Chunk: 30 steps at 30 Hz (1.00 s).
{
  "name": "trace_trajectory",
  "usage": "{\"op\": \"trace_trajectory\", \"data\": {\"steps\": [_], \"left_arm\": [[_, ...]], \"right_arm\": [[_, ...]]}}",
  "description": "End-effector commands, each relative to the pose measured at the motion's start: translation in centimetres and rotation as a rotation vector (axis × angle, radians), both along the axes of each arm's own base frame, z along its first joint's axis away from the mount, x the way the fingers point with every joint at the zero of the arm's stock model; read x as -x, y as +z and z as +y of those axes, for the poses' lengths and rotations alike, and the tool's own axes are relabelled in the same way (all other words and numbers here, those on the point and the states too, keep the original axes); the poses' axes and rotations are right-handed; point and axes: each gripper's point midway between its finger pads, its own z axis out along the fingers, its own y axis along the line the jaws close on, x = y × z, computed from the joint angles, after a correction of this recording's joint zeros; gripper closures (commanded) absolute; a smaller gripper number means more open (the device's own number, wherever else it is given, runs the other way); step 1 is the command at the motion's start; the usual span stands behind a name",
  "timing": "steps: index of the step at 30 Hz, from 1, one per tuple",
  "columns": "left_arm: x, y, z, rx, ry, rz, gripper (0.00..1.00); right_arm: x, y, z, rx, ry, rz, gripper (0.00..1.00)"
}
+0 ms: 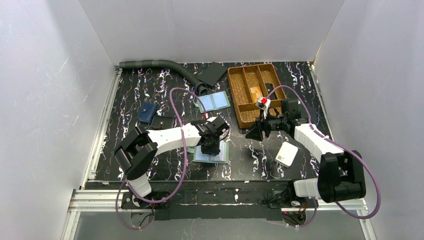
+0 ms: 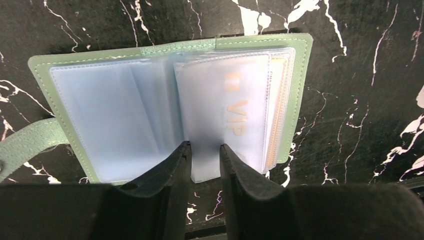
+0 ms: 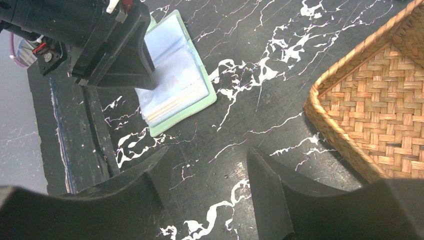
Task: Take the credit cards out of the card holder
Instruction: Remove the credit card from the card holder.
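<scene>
Black marbled table (image 1: 130, 90), white walls around. By its near edge, about the middle, the card holder (image 2: 300, 75) lies open, credit cards (image 2: 225, 110) in its sleeves. The left gripper (image 2: 205, 147) sits over the sleeves' lower edge, jaws narrowly parted, clamping nothing. Farther right, the right gripper (image 3: 207, 150) hangs released, empty, near the wicker tray (image 3: 360, 125).

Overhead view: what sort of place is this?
Probably a robot test booth, not a home: plain white walls box in a black marbled table, with left arm and right arm bolted to its near rail.
</scene>
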Motion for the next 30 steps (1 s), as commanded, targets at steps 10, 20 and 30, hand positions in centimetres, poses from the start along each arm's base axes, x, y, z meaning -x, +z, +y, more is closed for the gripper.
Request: {"op": "trace_trajectory", "data": {"steps": [10,20,30], "left_arm": [[0.6,0.5,1.2,0.285,0.062,0.034,0.89],[1.0,-0.4,1.8,0.397,0.12,0.07,1.0],[1.3,-0.6,2.2,0.439,0.136,0.089,1.0]], "right_arm": [[2.1,0.6,3.9,-0.007,0.16,-0.029,0.37],[4.1,-2.8,10.0,0.139,0.261,0.022,0.72],[2.6,-5.3,11.9,0.281,0.16,0.014,0.97]]}}
